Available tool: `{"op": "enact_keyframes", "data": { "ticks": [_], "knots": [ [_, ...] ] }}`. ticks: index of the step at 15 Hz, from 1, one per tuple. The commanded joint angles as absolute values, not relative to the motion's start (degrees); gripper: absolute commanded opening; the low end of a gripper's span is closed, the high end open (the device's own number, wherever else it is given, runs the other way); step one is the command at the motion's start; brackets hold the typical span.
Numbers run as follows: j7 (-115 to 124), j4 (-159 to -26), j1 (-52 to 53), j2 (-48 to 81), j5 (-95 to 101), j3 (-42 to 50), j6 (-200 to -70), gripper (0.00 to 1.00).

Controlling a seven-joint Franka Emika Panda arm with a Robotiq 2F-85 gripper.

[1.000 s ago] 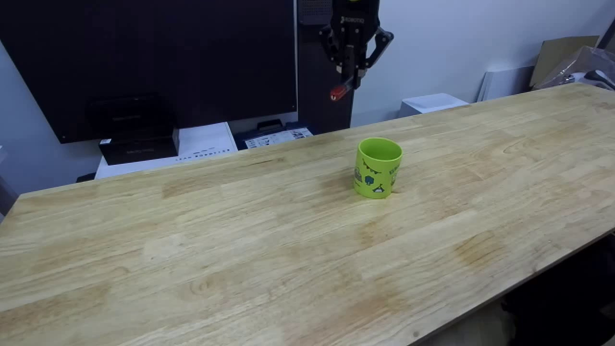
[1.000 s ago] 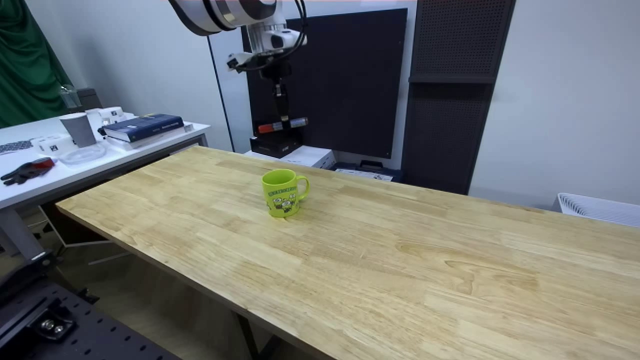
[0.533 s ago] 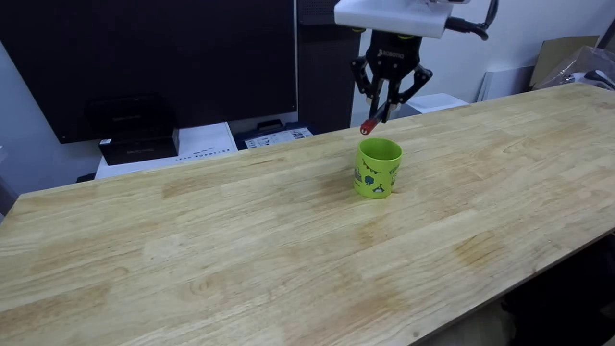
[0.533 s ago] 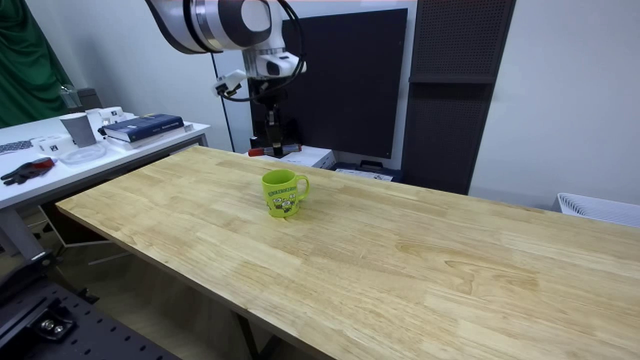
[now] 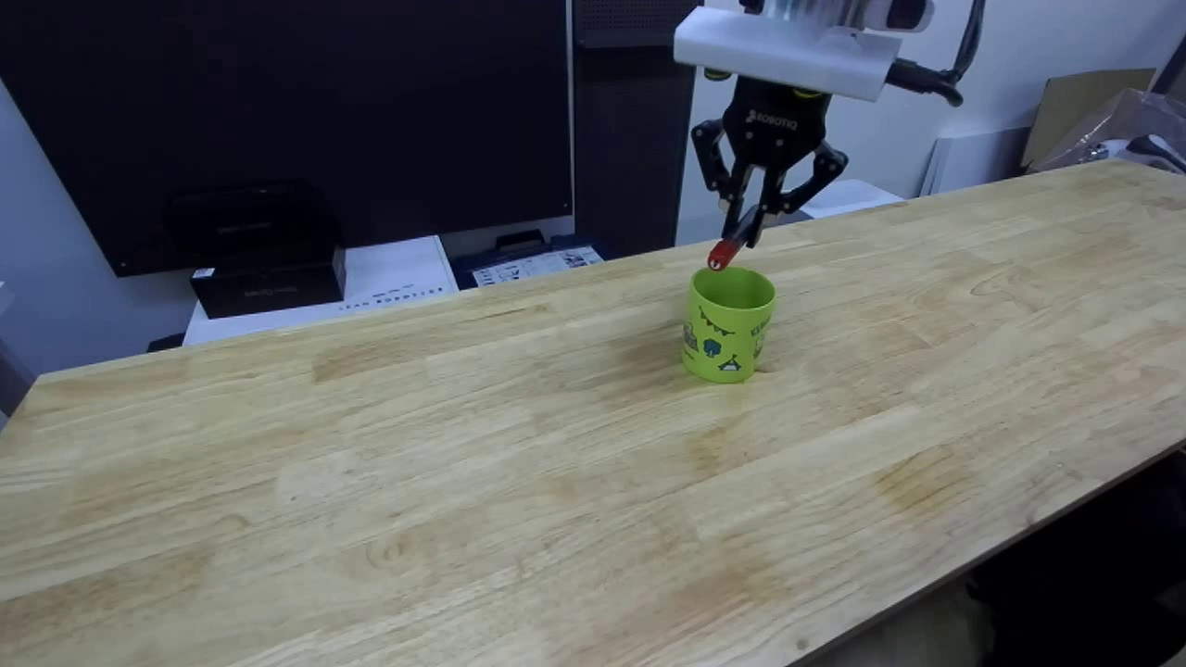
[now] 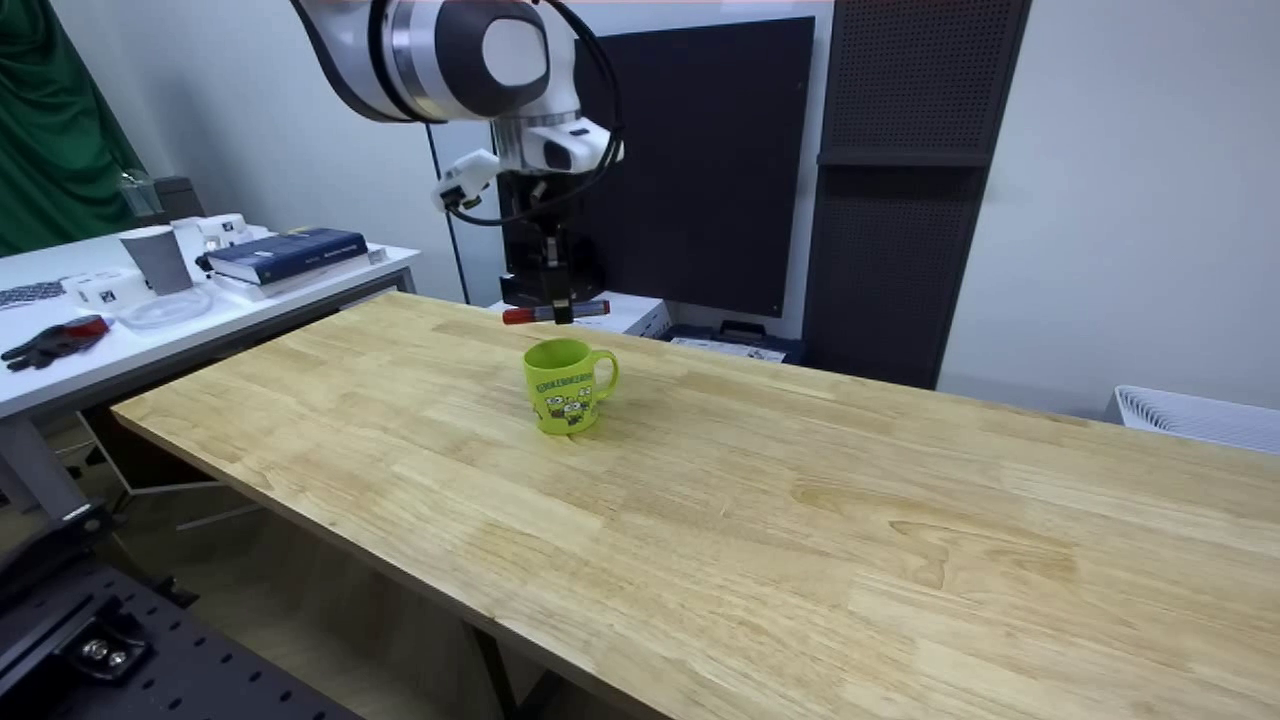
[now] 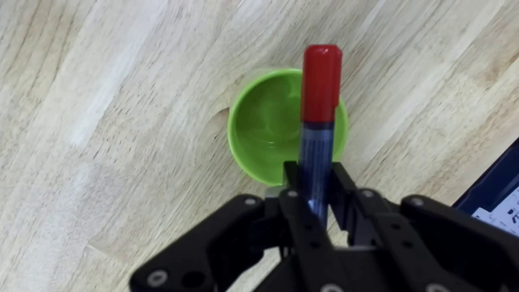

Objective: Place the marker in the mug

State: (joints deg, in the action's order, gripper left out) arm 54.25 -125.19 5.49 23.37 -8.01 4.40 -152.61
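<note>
The lime-green mug (image 5: pixel 727 333) stands upright on the wooden table in both exterior views, with dark printed pictures on its side. Its handle shows on the right in an exterior view (image 6: pixel 560 392). My gripper (image 5: pixel 739 230) is shut on the marker (image 5: pixel 724 253), gripping its bluish-grey barrel. The marker lies close to level in the fingers, red cap sticking out, and is held above the mug, as also seen in an exterior view (image 6: pixel 525 315). In the wrist view the marker (image 7: pixel 322 83) crosses over the right part of the mug's opening (image 7: pixel 267 117). The mug's visible inside holds nothing.
The wooden table (image 5: pixel 417 482) extends around the mug. Behind its far edge are a white box (image 5: pixel 398 273) and a dark blue case (image 6: pixel 740 335). A white side table (image 6: pixel 60 360) with books (image 6: pixel 290 258) and a grey cup (image 6: pixel 157 260) stands at the left in an exterior view.
My gripper has come down with the marker and moved toward the mug, now over it. The last half second shows only a small move. The mug has not moved.
</note>
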Motion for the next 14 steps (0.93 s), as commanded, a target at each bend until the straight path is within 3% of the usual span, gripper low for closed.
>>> {"op": "enact_keyframes", "data": {
  "ticks": [1, 6, 9, 14],
  "knots": [
    [60.9, -124.1, 10.1, 26.5, -3.4, 8.9, -159.9, 0.05],
    [74.0, -122.2, 24.2, 33.7, 2.3, 23.5, -173.8, 0.05],
    [77.2, -122.3, 33.3, 37.2, 0.5, 32.4, -175.3, 0.05],
    [77.6, -125.6, 40.7, 36.6, -3.1, 39.2, -175.2, 0.05]
  ]
}}
